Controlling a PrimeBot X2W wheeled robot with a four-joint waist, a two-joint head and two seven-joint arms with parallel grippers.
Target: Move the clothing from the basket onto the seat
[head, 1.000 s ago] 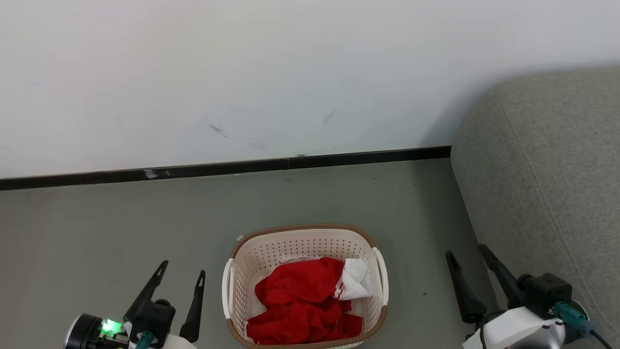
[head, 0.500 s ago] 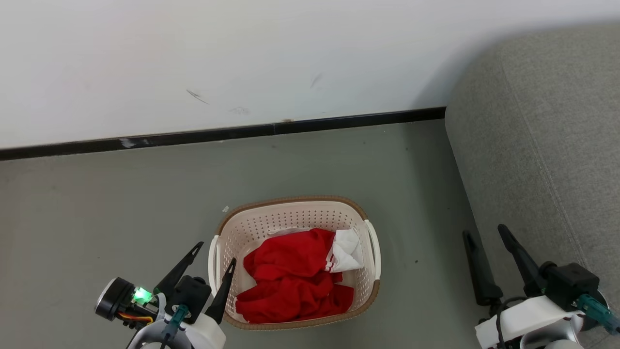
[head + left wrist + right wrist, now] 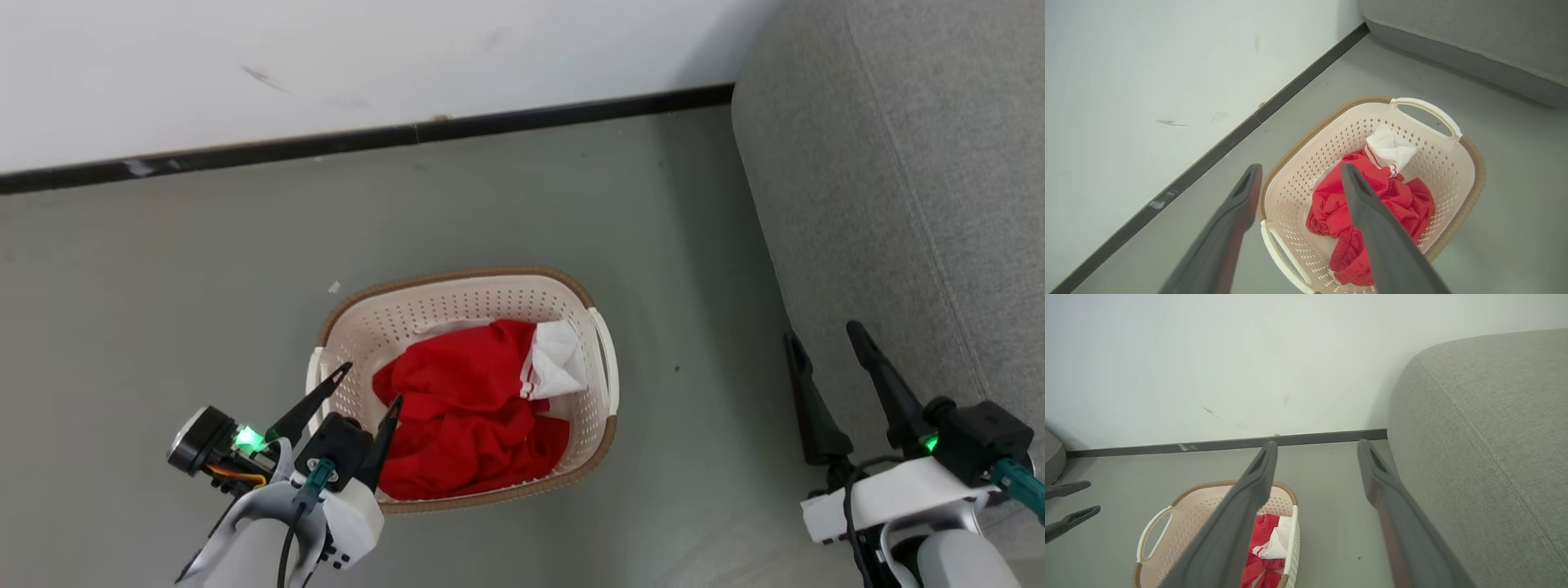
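Red clothing (image 3: 469,416) with a white, stripe-trimmed part lies bunched inside the cream basket (image 3: 457,290) on the grey floor; the left wrist view shows the clothing (image 3: 1396,196) and basket (image 3: 1470,163) too. My left gripper (image 3: 371,382) hovers open over the basket's near-left corner, nothing between its fingers. The grey seat (image 3: 914,163) rises at the right. My right gripper (image 3: 820,336) stands open beside the seat's edge, away from the basket. In the right wrist view the basket (image 3: 1159,514) and seat (image 3: 1486,416) flank the fingers.
A white wall with a black baseboard (image 3: 367,139) runs behind the basket. Bare grey floor (image 3: 163,286) surrounds the basket on the left and front. A small white scrap (image 3: 334,287) lies near the basket's far-left rim.
The head camera has tilted down, shifting the whole scene upward. My left gripper has moved right, from beside the basket to over its near-left corner. Both grippers stay open.
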